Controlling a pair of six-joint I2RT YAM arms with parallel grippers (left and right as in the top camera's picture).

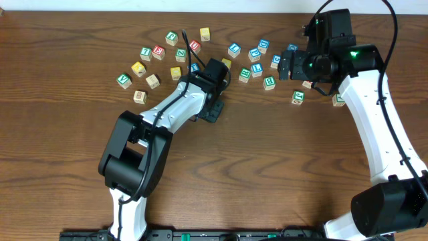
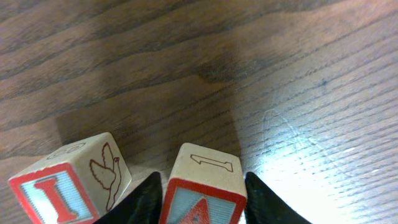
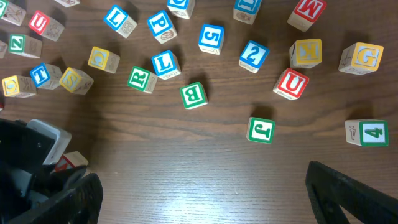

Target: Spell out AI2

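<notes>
Two black fingers (image 2: 142, 200) of the left gripper (image 2: 202, 183) were pressed against either side of the A block (image 2: 205, 163), pinching it low over the wooden table (image 2: 292, 68). I honestly couldn't tell if the block was sitting on the wood or lifted a hair. The red A faced the wrist camera.

The I block (image 2: 68, 180) sat just beside the A block on its left. There was a thin gap between them, and it was turned a bit so a bird drawing showed on its side.

The right gripper (image 3: 205, 196) was well off to the A block's right with its fingers spread wide and nothing between them.

The 2 block (image 3: 253, 56), blue numeral up, lay loose in the scatter to the right of the A block and toward the far edge of the table. The green B block (image 3: 194, 94) and green R block (image 3: 142, 78) were nearer the A block than the 2 was. The red U block (image 3: 291, 83) and yellow K block (image 3: 306, 53) were farther out. Another bunch of blocks (image 1: 139, 68) lay to the A block's left, also toward the far edge.
</notes>
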